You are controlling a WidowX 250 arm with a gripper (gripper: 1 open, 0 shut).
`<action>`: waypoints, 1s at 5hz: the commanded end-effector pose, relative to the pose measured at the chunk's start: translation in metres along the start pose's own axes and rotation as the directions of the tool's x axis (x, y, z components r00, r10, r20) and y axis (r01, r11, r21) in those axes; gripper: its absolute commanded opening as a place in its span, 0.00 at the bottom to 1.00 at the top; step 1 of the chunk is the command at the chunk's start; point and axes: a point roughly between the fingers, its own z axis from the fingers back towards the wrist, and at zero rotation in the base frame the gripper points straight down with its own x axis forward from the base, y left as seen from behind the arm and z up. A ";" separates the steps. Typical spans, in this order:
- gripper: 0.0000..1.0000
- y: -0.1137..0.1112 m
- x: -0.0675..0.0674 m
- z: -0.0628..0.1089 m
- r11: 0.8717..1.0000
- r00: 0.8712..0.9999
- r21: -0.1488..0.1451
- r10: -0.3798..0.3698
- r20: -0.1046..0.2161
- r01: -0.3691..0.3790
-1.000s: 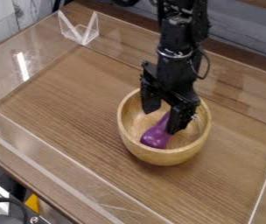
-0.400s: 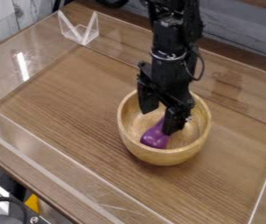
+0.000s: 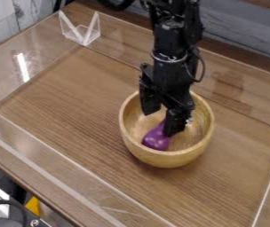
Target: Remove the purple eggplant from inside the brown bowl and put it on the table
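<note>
The brown bowl [image 3: 138, 149] sits on the table [image 3: 78, 106] right of centre. Inside it lies the purple eggplant [image 3: 159, 139], its lower end showing and the rest hidden behind the fingers. My black gripper [image 3: 163, 123] reaches down into the bowl from above. Its jaws are open, one finger on each side of the eggplant's upper part. Whether the fingers touch the eggplant I cannot tell.
Clear acrylic walls [image 3: 54, 191] run along the table's edges, with a folded clear stand [image 3: 79, 28] at the back left. The arm's black column [image 3: 173, 35] rises above the bowl.
The arm has shifted slightly to the left over the bowl. The jaws stay open and the eggplant lies where it was.
</note>
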 end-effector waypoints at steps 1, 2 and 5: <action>1.00 -0.006 0.012 0.022 0.999 0.997 0.023 -0.048 0.067 0.047; 1.00 -0.010 0.020 0.018 0.999 0.997 0.027 -0.036 0.074 0.034; 1.00 -0.004 0.002 -0.006 0.997 0.995 -0.002 -0.078 0.068 0.079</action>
